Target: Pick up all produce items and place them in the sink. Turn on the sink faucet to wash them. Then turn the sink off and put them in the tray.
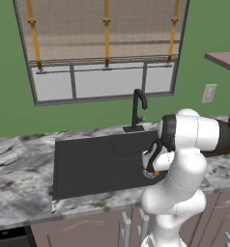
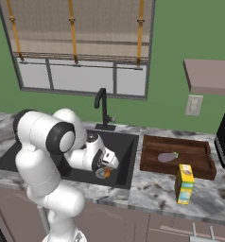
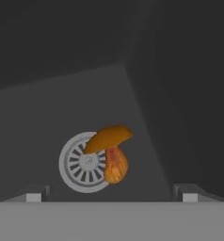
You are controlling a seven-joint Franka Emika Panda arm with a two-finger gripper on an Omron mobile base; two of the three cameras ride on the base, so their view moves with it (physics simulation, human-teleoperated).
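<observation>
Purple piece [image 2: 168,157]: lodged in tray [image 2: 152,163], judged finished. Orange piece [image 3: 109,155]: lying on drain [image 3: 78,162] at sink [image 1: 88,161] floor, judged washed, transfer to tray left. Tool [image 3: 111,195]: jaws spread wide, nothing held, poised above orange piece. Faucet [image 2: 102,108]: no water seen. Tabletop [image 1: 20,169]: grey marble; carton [image 2: 185,184] stood beside tray. Room: green wall, blinded window [image 1: 102,48].

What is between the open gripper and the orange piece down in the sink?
Nothing visible. In the hand view the orange piece lies on the round steel drain in the sink, ahead of the gripper, whose jaws stand wide apart.
</observation>
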